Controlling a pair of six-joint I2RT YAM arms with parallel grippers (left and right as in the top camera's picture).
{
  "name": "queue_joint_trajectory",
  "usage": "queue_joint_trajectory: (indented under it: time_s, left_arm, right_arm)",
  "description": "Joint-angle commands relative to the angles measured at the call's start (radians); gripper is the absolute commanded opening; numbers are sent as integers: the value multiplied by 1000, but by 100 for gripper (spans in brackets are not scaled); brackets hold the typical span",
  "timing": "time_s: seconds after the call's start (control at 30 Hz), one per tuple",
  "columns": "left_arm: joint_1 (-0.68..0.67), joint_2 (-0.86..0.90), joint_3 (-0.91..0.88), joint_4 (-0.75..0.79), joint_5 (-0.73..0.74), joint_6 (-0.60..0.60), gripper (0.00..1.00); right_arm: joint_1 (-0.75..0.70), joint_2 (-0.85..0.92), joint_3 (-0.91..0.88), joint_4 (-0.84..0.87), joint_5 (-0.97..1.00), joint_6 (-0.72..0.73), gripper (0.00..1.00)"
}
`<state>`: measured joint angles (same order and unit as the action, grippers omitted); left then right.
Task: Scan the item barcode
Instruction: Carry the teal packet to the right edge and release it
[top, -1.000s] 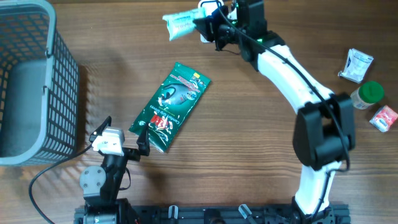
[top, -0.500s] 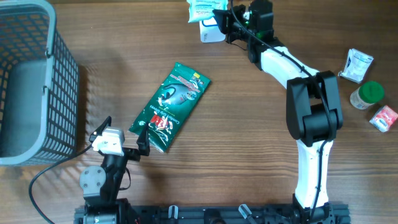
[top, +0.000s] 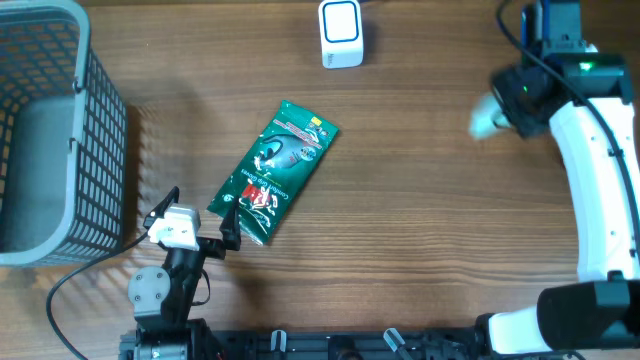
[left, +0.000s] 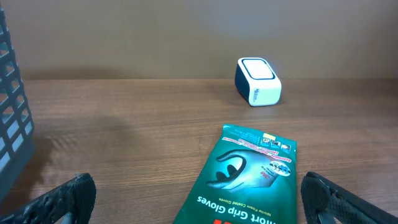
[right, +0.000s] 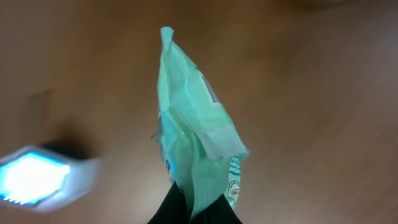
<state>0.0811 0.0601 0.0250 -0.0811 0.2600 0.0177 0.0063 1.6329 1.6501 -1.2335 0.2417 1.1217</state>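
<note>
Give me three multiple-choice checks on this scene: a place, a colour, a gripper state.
1. Where is the white box-shaped scanner? A far edge of the wooden table; B in a basket; C held in a gripper.
2. Colour of the flat glove packet mid-table? A red; B dark green; C yellow.
3. The right gripper is: A open, empty; B out of view; C shut on a pale green plastic pouch.
Answers: 1 A, it stands on bare wood there; 2 B, green wrapper in two views; 3 C, the pouch's end sits pinched in it.
</note>
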Motion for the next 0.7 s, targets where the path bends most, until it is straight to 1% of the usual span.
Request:
queue_joint_trajectory:
  time_s: [0.0, 0.07, 0.13, 0.17, 0.2, 0.23, 0.27, 0.3, 0.33, 0.4, 0.43, 0.47, 0.53, 0.57, 0.63, 0.67]
  left_arm:
    - [6, -5, -5, 2, 2, 1, 100]
    - [6, -5, -5, 2, 2, 1, 100]
    - [6, -5, -5, 2, 2, 1, 100]
    - [6, -5, -5, 2, 2, 1, 100]
    - [6, -5, -5, 2, 2, 1, 100]
    - [6, -5, -5, 2, 2, 1, 100]
    - [6, -5, -5, 2, 2, 1, 100]
    - [6, -5, -5, 2, 2, 1, 100]
    - [6, -5, -5, 2, 2, 1, 100]
    - [6, -5, -5, 2, 2, 1, 100]
    - [6, -5, -5, 2, 2, 1, 100]
    - [6, -5, -5, 2, 2, 1, 100]
    - [6, -5, -5, 2, 2, 1, 100]
    - [6, -5, -5, 2, 2, 1, 100]
    - [6, -5, -5, 2, 2, 1, 100]
    - [6, -5, -5, 2, 2, 1, 100]
  right_arm:
    - [-130, 32, -135, -39, 304, -64, 4]
    - [-217, 33, -249, 26, 378, -79, 4]
    - [-307, 34, -349, 153, 399, -141, 5]
    - [-356, 34, -396, 242, 346, -183, 4]
    - [-435, 43, -461, 393, 204, -282, 4]
    - [-471, 51, -486, 470, 122, -344, 4]
    - [-489, 58, -493, 503, 81, -375, 15]
    - [-519, 61, -489, 539, 7, -431, 87]
    - [-533, 55, -468, 536, -51, -459, 100]
    - [-534, 18, -362, 487, -251, -538, 100]
    - [-524, -2, -301, 436, -369, -546, 100]
    - [-503, -31, -254, 378, -527, -546, 100]
    - [-440, -83, -244, 325, -791, -542, 100]
    - [-393, -89, -244, 296, -848, -539, 100]
    - [-270, -80, -258, 244, -838, -475, 100]
    - [-170, -71, -279, 243, -837, -430, 100]
